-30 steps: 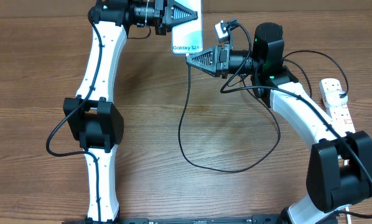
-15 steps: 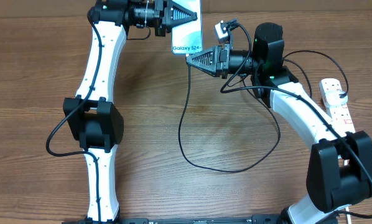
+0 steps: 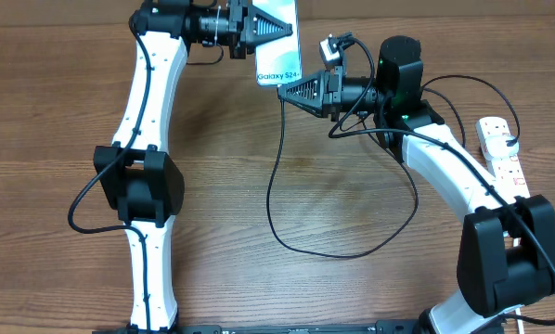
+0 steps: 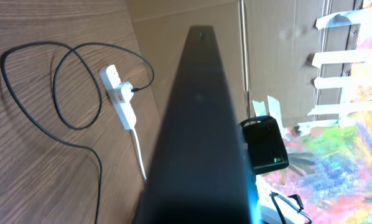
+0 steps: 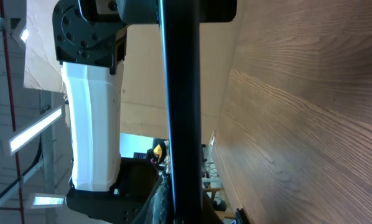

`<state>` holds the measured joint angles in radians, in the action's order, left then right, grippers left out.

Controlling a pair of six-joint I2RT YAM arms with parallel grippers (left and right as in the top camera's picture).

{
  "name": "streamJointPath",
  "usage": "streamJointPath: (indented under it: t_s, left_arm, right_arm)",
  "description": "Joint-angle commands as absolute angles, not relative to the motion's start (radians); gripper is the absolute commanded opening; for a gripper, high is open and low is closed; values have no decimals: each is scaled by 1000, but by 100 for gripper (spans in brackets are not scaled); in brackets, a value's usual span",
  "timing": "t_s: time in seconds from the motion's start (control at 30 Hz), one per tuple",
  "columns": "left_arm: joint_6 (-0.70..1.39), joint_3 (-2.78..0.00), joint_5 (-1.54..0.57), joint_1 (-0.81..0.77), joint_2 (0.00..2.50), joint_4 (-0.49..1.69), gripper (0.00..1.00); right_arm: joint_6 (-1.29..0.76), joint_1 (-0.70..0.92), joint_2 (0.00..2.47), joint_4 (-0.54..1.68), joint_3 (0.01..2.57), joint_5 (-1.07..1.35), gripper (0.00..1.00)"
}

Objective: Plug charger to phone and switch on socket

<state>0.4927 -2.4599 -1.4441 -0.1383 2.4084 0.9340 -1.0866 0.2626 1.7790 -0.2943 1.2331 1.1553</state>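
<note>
Left gripper [image 3: 279, 28]: jaws clamped on the phone [image 3: 277, 57], held off the table [image 3: 55, 111], lit screen facing the overhead camera. The "Galaxy S24" short edge sticks out past the fingertips, toward the right gripper [image 3: 285, 89].

Right gripper: jaws pinched narrow on the tip end of the charger [image 3: 270, 186]. The fingertips sit just beside that short edge of the phone. We can't tell whether the tip is seated in the port or only touching.

From the right jaws the cable drops away, makes a wide slack loop on the table below the gripper, then runs back under the right arm toward the socket [image 3: 502, 153]. The socket lies well apart from both sets of jaws, out behind the right arm's elbow.

Left wrist view: the phone [image 4: 201, 124] shows edge-on as a dark slab between the jaws. Beyond it lie the socket [image 4: 122, 96] and the looped charger [image 4: 24, 112], with the cable reaching the strip. The switches are too small to read.
</note>
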Motion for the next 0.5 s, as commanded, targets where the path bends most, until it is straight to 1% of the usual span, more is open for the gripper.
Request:
streamJointPath:
  t_s: [0.0,0.13,0.17,0.27,0.37,0.47]
  left_arm:
    - [379,-2469,-1561,-198,2395,993,4]
    - [373,-2469,-1561,-199,2395,999,4]
    - [373,-2469,-1561,-200,2395,999,4]
    - [373,-2469,-1561,-201,2395,999,4]
    - [373,-2469,-1561,-202,2395,999,4]
    - [373,-2469,-1560,-202,2395,998,4]
  right_arm:
    - [-1085,246,1761,-348,1265,935,4]
    - [-1085,246,1761,-362,1265,928,4]
    - [-1085,246,1761,-362,1265,928,6]
    - [-1085,247,1761,-361,1265,929,29]
    - [-1085,246,1761,-361,1265,941,45]
    - [-1084,246,1761,-358,1265,969,68]
